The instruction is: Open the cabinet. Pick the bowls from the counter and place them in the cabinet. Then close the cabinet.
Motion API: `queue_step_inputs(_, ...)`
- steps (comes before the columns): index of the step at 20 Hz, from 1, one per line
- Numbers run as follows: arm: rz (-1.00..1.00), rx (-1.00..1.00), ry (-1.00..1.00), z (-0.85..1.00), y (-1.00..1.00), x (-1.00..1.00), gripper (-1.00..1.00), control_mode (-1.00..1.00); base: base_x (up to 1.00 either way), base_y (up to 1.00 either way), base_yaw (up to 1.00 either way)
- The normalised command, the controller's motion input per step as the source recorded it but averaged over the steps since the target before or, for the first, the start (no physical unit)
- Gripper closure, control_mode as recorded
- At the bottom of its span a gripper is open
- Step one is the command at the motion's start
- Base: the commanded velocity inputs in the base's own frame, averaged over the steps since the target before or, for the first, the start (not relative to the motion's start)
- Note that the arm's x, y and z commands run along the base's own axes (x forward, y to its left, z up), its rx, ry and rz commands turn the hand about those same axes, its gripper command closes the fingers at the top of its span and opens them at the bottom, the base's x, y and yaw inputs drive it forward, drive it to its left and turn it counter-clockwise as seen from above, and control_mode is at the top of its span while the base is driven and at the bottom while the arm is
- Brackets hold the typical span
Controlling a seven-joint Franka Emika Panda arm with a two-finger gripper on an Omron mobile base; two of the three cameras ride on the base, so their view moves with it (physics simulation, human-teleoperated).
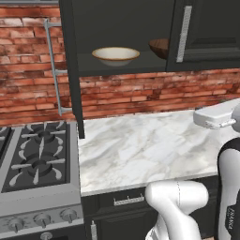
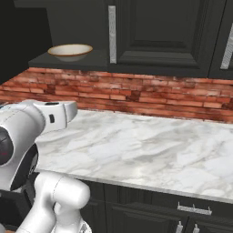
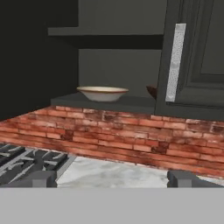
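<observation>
Both bowls sit on the cabinet point(image 1: 123, 28) bottom shelf: the cream bowl point(image 1: 115, 55) in the open left bay, the brown bowl point(image 1: 160, 47) half hidden behind the closed right door point(image 1: 206, 33). The left door point(image 1: 71, 65) stands swung out. The counter point(image 1: 145, 145) lies bare below. The gripper point(image 3: 112, 178) hangs spread wide, grasping nothing

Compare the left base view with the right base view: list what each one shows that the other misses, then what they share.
Left base view alone: the gas stovetop, the open cabinet door swung out edge-on, with its handle against the brick, and the rim of the dark brown bowl on the shelf behind the shut door.
Right base view alone: a third cabinet handle at the far right.
Both: the cream bowl on the cabinet shelf, the marble counter, the brick wall and the lower drawers.
</observation>
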Motion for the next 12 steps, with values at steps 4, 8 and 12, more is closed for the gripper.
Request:
queue_step_inputs(4,-0.02,0.01,-0.38,-0.79,0.83,-0.46,-1.0,-1.0,0.0,0.0,0.0)
queue_step_inputs(8,-0.13,0.13,-0.47,-1.0,0.67,-0.63,-1.0,-1.0,0.0,0.0,0.0)
queue_step_inputs(12,-0.21,0.19,-0.51,-1.0,0.77,-0.54,-1.0,-1.0,0.0,0.0,0.0)
